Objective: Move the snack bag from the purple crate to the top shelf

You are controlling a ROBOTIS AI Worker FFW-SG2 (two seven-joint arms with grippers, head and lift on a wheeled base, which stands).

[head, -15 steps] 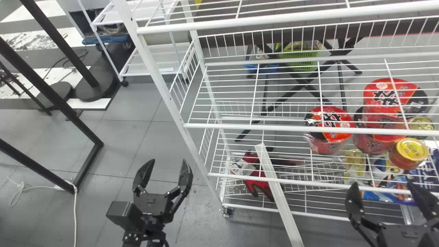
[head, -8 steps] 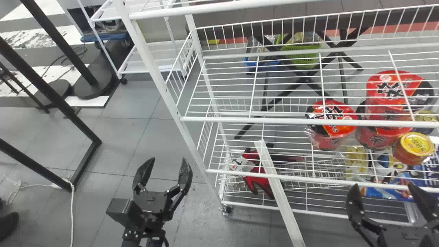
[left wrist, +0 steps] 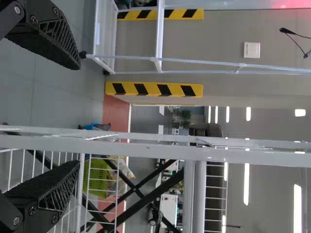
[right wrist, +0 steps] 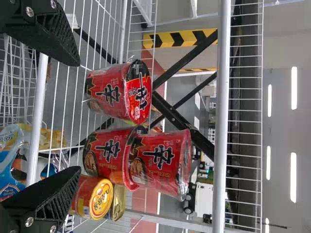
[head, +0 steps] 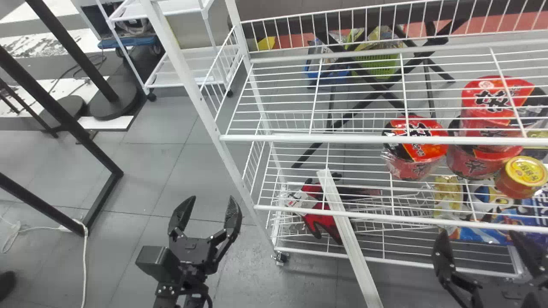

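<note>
Grey tiled floor (head: 158, 171) spread below and around a white wire rack (head: 308, 137), black struts beyond. Fingers wide apart and holding nothing on both the left gripper (head: 211, 199) and the right gripper (head: 478, 234): probably still the approach, with no grasp made. Best to keep that wide spread, draw well clear of the rack before going to the purple crate, then come down squarely over the snack bag. Take a gathered fold or the sealed edge, close gently and lift straight, minding crushed contents and slipping film. Go higher than the rails before moving inward, to avoid snagging on wires. As for the task's thing, a blue bag (head: 513, 215) on a low shelf, just past the right fingers in the head view and well off to the right of the left fingers; impossible to tell whether that or another bag is meant, or how deep the gap runs. Farther out, above the blue bag, red noodle cups (head: 415, 164) and a yellow-lidded jar (head: 524, 171) on the next shelf up, close to any careless sweep of the right arm.
</note>
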